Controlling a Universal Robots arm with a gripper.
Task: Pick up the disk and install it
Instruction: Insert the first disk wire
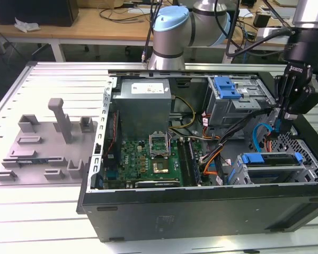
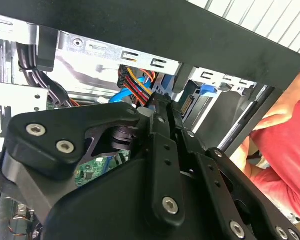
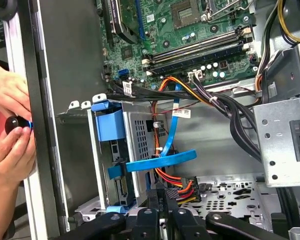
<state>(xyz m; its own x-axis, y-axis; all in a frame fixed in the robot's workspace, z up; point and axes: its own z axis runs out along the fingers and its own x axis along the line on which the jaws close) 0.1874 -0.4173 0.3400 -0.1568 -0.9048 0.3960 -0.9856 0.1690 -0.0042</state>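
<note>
The claw [image 1: 279, 128], pinched shut on a black plastic wire connector [image 3: 176, 189], hangs just beyond the blue-framed silver-grey metal disk [image 1: 268, 160], which lies crosswise in the near perforated cage [image 1: 308, 172].

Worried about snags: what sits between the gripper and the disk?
In the exterior view, a blue cable loops between the gripper and the disk.

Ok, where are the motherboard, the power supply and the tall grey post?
motherboard [image 1: 130, 159]: exterior view, on the green surface of the board.
power supply [image 1: 143, 108]: exterior view, on its plain grey side.
tall grey post [image 1: 63, 123]: exterior view, on the middle of its shaft.
</note>
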